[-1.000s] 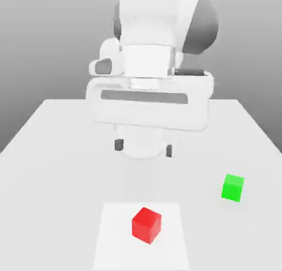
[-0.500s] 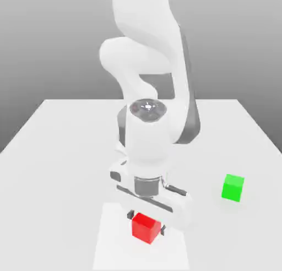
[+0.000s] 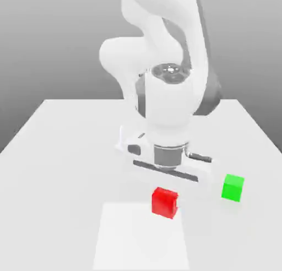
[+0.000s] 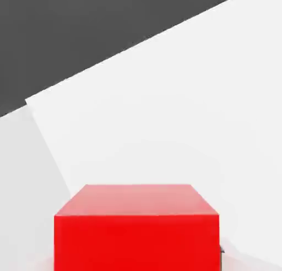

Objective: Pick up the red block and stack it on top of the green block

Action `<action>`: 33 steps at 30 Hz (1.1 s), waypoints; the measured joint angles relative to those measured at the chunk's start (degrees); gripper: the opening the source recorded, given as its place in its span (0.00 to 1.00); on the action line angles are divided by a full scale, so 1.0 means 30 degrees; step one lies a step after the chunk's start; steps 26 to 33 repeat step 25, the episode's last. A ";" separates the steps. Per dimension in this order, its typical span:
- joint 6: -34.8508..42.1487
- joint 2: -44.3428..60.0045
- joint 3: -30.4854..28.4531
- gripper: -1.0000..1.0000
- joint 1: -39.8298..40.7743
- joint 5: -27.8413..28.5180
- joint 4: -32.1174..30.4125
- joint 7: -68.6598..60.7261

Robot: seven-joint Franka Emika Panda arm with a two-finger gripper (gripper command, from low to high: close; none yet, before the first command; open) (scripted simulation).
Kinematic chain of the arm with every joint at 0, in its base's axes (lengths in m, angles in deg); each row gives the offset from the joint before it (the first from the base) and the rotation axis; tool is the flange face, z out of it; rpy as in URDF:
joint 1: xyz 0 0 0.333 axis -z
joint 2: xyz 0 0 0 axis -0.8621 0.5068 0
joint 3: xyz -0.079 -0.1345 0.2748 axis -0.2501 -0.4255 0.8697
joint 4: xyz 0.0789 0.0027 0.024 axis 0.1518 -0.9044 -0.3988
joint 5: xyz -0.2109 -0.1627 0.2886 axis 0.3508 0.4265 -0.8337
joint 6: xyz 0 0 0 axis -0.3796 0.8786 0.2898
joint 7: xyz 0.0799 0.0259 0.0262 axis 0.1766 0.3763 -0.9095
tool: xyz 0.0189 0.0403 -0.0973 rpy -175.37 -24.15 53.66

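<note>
Lifted since earlier, bright red block point(image 3: 164, 202) gripped by pincer point(image 3: 165, 195), near green block point(image 3: 232, 188)

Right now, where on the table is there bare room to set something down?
The table is bare across the exterior view's left, beside the pale square patch. It's crowded between the red block and green block.

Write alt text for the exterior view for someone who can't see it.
A white robot arm holds a red block in its tool, lifted above a pale square patch on a white table. A green block sits on the table toward the exterior view's right.
</note>
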 joint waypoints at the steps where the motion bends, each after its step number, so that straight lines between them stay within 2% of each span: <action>1: 0.0147 -0.0329 0.0244 0.00 -0.0667 -0.0278 -0.0154 -0.0435; 11: 0.1193 -0.2963 0.3526 0.00 -0.6095 -0.1785 -0.1735 -0.3860; 17: -0.0800 -0.0890 0.4066 0.00 -0.5707 0.0237 -0.1711 -0.2619; 22: -0.3021 0.1603 0.3430 0.00 -0.5585 0.3306 -0.1674 -0.0453; 23: -0.3274 0.1897 0.3272 1.00 -0.5683 0.3662 -0.1673 -0.0203; 33: -0.3275 0.1897 0.3272 1.00 -0.5681 0.3662 -0.1673 -0.0203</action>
